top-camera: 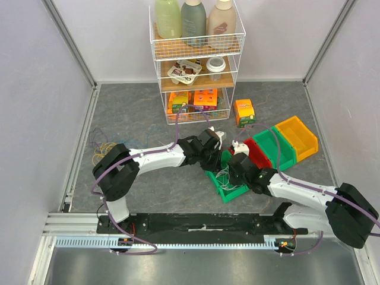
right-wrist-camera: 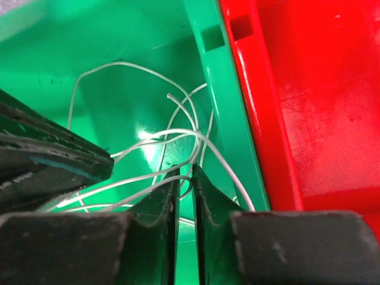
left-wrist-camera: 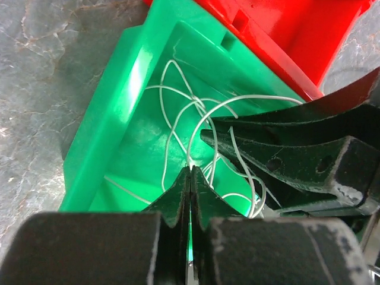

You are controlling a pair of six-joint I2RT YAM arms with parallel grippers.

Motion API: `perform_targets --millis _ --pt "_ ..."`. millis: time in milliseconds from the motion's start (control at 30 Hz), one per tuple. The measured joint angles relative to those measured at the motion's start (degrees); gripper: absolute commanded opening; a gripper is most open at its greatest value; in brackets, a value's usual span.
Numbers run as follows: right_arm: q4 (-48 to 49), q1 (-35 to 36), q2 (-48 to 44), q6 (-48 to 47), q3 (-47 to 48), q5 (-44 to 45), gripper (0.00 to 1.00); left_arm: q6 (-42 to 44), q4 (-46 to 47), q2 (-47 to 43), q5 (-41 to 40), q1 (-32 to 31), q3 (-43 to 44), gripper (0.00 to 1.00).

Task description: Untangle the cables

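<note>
A tangle of thin white cables (left-wrist-camera: 178,113) lies inside a green bin (left-wrist-camera: 113,119) in front of the arms. My left gripper (left-wrist-camera: 190,171) is down in the bin with its jaws pressed together, and a white cable runs straight into their tips. My right gripper (right-wrist-camera: 185,172) is in the same bin (right-wrist-camera: 148,35) beside it, with its jaws parted by a narrow gap. A loop of white cable (right-wrist-camera: 148,142) passes through that gap. From above, both grippers (top-camera: 215,155) (top-camera: 234,172) meet over the bin (top-camera: 228,191). A separate small bundle of yellow and blue cables (top-camera: 102,152) lies on the table at far left.
A red bin (top-camera: 256,153) touches the green one, and another green bin (top-camera: 278,147) and a yellow bin (top-camera: 300,135) continue the row to the right. An orange box (top-camera: 244,111) and a wire shelf rack (top-camera: 196,65) with bottles and boxes stand behind.
</note>
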Motion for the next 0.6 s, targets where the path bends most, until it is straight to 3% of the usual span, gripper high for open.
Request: perform_targets --millis 267,533,600 --pt "-4.96 0.07 -4.79 -2.69 3.85 -0.28 0.58 -0.79 -0.09 0.02 -4.31 -0.31 -0.20 0.02" --pt "-14.14 -0.04 -17.75 -4.02 8.39 -0.17 0.75 -0.74 -2.69 0.04 -6.49 -0.31 1.01 0.02" --pt "-16.00 -0.07 -20.46 -3.23 8.44 -1.09 0.75 -0.74 -2.69 0.04 -6.49 -0.31 1.01 0.02"
